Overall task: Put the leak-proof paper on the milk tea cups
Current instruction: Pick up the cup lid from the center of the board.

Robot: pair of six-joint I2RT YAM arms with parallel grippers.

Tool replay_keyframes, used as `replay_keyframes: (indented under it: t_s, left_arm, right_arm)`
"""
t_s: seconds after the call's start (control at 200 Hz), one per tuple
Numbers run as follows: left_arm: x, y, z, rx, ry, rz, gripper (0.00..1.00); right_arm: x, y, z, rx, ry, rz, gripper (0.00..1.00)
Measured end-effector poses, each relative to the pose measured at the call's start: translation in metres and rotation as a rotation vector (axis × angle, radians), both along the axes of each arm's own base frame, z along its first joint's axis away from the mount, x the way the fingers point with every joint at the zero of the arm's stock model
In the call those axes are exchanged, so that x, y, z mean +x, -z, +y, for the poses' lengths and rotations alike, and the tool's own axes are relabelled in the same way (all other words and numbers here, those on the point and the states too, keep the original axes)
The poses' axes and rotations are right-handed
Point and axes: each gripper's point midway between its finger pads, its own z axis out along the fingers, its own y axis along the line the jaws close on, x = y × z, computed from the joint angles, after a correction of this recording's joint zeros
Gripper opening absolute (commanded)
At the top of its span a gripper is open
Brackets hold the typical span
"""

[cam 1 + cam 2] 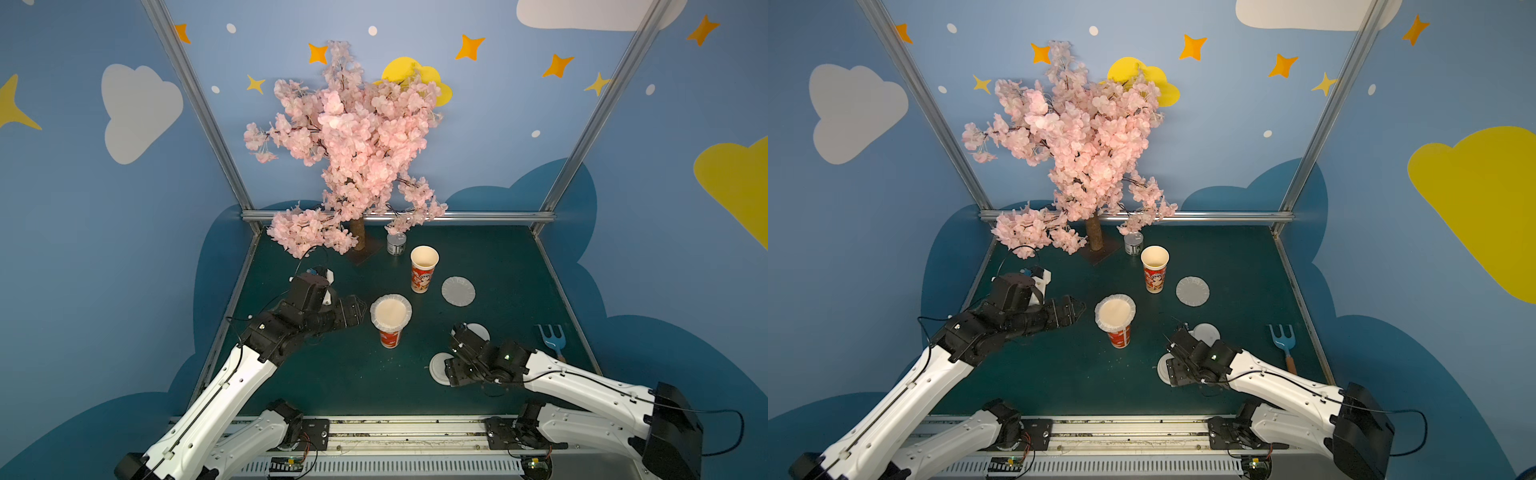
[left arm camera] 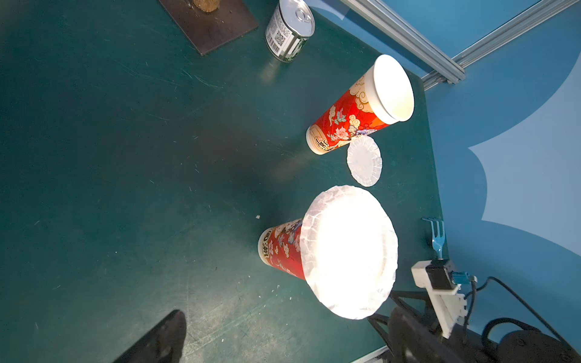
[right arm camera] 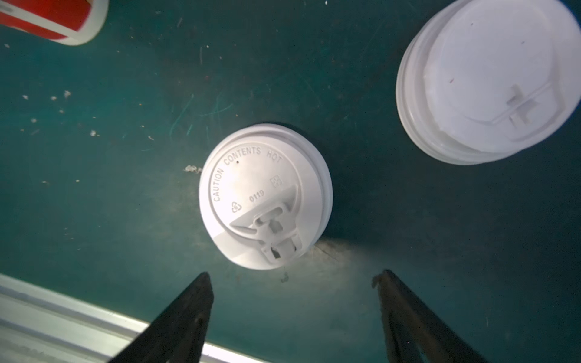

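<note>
Paper (image 1: 390,311) caps one milk tea cup (image 1: 390,338): the crinkled round sheet lies over the mouth, its pleated edge drooping past the rim all round, so that half of the job looks done. Places below are given from this capped cup.

Beyond it, toward the back wall, the second cup (image 1: 424,269) stands upright with its mouth bare. The other sheet (image 1: 458,291) lies flat on the tabletop (image 1: 332,374) close to that cup's foot, within easy reach for the next pick.

The left pincer (image 1: 353,311) hangs just beside the capped cup at rim height, on the left arm's side, spread wide and empty. Its fingers are clear of the pleats, which is sensible, since a brush could drag so light a sheet off.

The right pincer (image 3: 294,279) is on the capped cup's opposite side, nearer the front rail, also spread and empty. It is poised over a white plastic lid (image 3: 264,195), with a second lid (image 3: 484,81) nearby. The lids are not what the task asks for, so I judge this arm is better sent to the loose sheet.

The nearer lid is embossed "CAUTION CONTENTS HOT" and "0119", with a recycling triangle. A small can (image 2: 289,30), beyond the capped cup, shows a QR code and barcode. Both cups carry red cloud-and-flower print, and the characters near their feet I cannot read.
</note>
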Motion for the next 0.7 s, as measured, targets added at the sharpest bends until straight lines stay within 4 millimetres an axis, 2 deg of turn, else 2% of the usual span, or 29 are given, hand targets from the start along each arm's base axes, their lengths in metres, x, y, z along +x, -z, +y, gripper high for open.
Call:
replay_keyframes:
  t_s: [0.165, 0.401, 0.701]
  left_arm:
    - [-0.001, 0.001, -0.003, -0.008, 0.014, 0.005, 1.0]
    - [-0.002, 0.001, -0.004, -0.012, 0.023, 0.006, 1.0]
    - [-0.003, 0.002, -0.005, -0.014, 0.031, 0.008, 1.0]
  right_arm:
    - [0.004, 0.011, 0.008, -0.06, -0.038, 0.011, 0.85]
    - [0.014, 0.013, 0.033, -0.09, -0.093, 0.02, 0.89]
    - [0.014, 0.019, 0.033, -0.118, -0.1, 0.033, 0.89]
